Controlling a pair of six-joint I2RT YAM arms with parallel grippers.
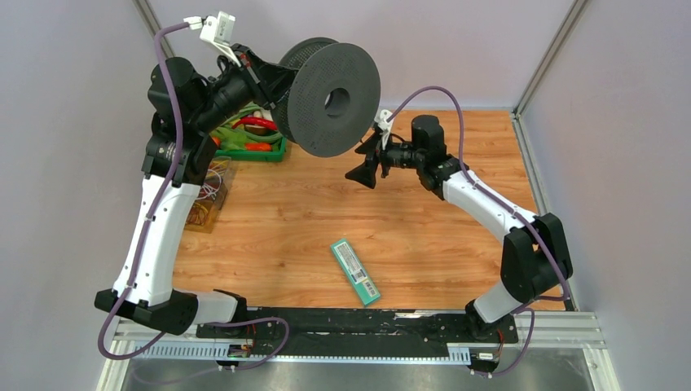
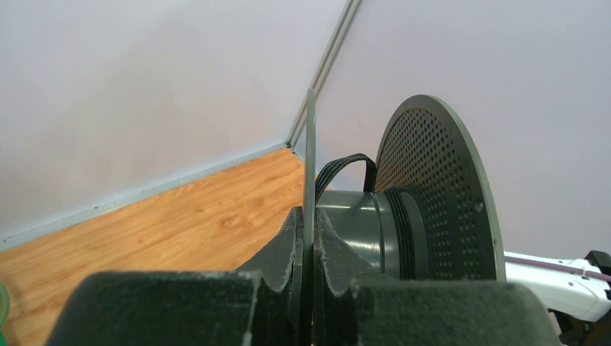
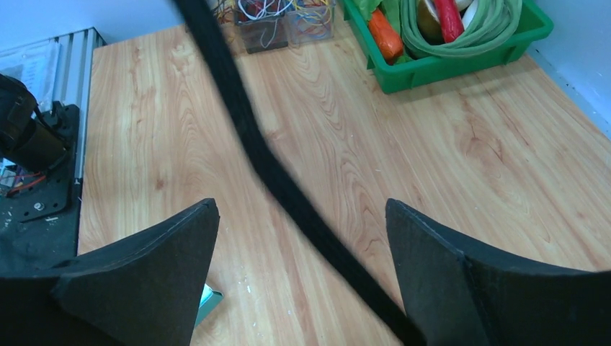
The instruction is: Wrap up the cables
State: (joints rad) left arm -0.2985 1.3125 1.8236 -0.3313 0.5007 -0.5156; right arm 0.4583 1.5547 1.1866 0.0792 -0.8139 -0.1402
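Note:
My left gripper (image 1: pixel 273 81) is shut on the thin near flange of the dark grey spool (image 1: pixel 330 98) and holds it high over the table's back. In the left wrist view the flange (image 2: pixel 311 158) stands edge-on between the closed fingers of this gripper (image 2: pixel 311 245). Black cables (image 2: pixel 346 167) loop over the hub and several turns lie wound against the far perforated flange (image 2: pixel 439 194). My right gripper (image 1: pixel 364 164) is open just right of and below the spool. A black cable (image 3: pixel 238 94) runs slantwise between the open fingers of the right gripper (image 3: pixel 301 205), touching neither pad clearly.
A green tray (image 1: pixel 281 151) with long green beans and red and orange items stands at the back left, also in the right wrist view (image 3: pixel 461 68). A clear box of yellowish wires (image 1: pixel 208 195) sits beside it. A teal box (image 1: pixel 356 271) lies near the front. Walls enclose the table.

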